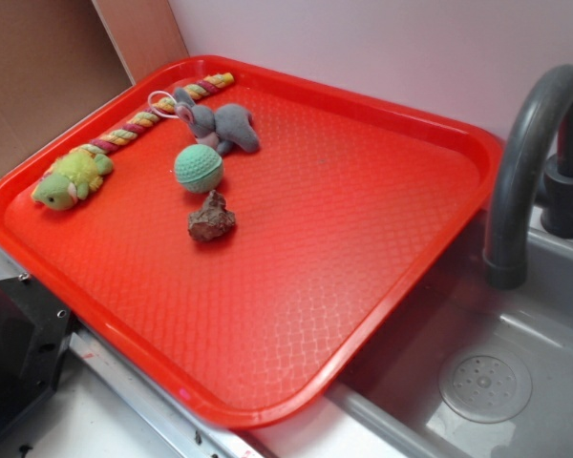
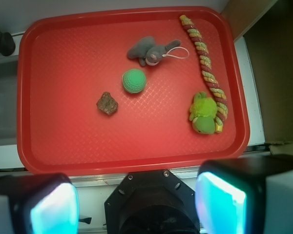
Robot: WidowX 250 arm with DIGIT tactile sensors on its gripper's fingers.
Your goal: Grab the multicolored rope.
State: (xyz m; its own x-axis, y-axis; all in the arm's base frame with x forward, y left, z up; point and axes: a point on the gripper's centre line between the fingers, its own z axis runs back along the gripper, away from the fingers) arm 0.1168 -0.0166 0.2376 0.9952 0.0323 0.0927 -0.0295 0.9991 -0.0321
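- Gripper (image 2: 136, 202) of mine hung high above the near edge of the red tray (image 2: 73, 146), its two fingers spread wide apart with nothing between them; one fingertip (image 2: 53, 207) showed at the lower left of the wrist view and the other at the lower right.
- From the wrist view I saw the multicolored rope (image 2: 205, 63) lying along the tray's right side, just inside the rim, running from the far right corner towards me.
- Its twisted yellow, maroon and pale green strands ended at a green plush turtle (image 2: 203, 112), which lay against the rope's near end.
- In the exterior view the same rope (image 1: 162, 110) ran along the tray's back left rim, and the turtle (image 1: 74, 176) sat near the left corner.
- A grey plush toy (image 2: 149, 51) with a white loop (image 2: 178, 52) lay just beside the rope's far half, the loop reaching nearly to the cord.
- A green ball (image 2: 134, 80) rested near the grey toy, closer to me.
- A small brown lumpy object (image 2: 107, 103) sat near the ball, apart from it.
- Beside the tray, the exterior view showed a grey sink (image 1: 516, 382) and a dark faucet (image 1: 525, 162).
- I touched none of the things on the tray.
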